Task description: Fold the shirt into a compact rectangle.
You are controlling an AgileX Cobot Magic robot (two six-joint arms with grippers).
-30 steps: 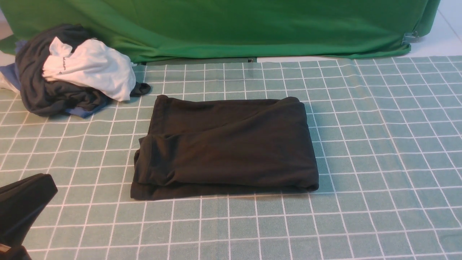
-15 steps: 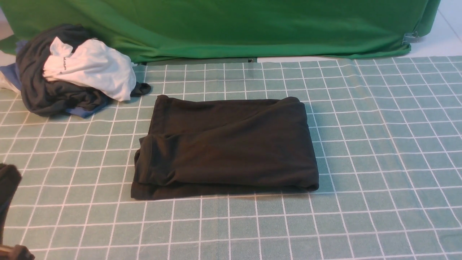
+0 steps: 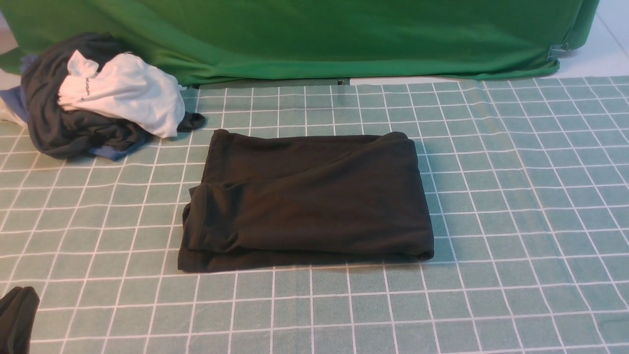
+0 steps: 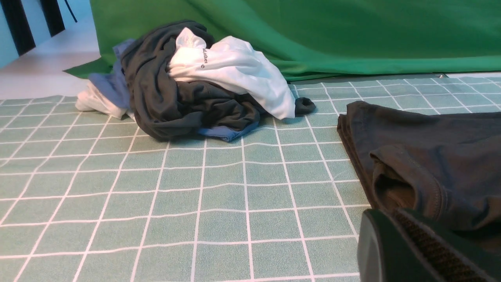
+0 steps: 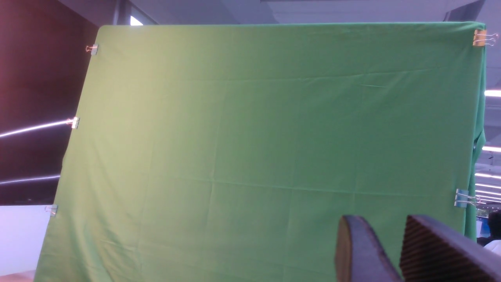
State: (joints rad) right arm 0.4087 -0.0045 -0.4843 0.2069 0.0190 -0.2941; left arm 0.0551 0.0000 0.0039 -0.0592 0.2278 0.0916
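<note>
Green-checked tablecloth (image 3: 516,196), green backdrop (image 3: 314,34), folded shirt (image 3: 309,196)

Matt soft cloth throughout: black shirt (image 3: 307,196), crumpled clothes heap (image 3: 98,96), green backdrop (image 3: 314,37), checked bench cover (image 3: 516,196); shiny metal clips (image 5: 464,197); ribbed rubbery jaws.

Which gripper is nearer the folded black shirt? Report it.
Left. The left gripper sits low at the table's near left corner, beside but apart from the shirt. The right gripper is raised, facing the green cloth.
</note>
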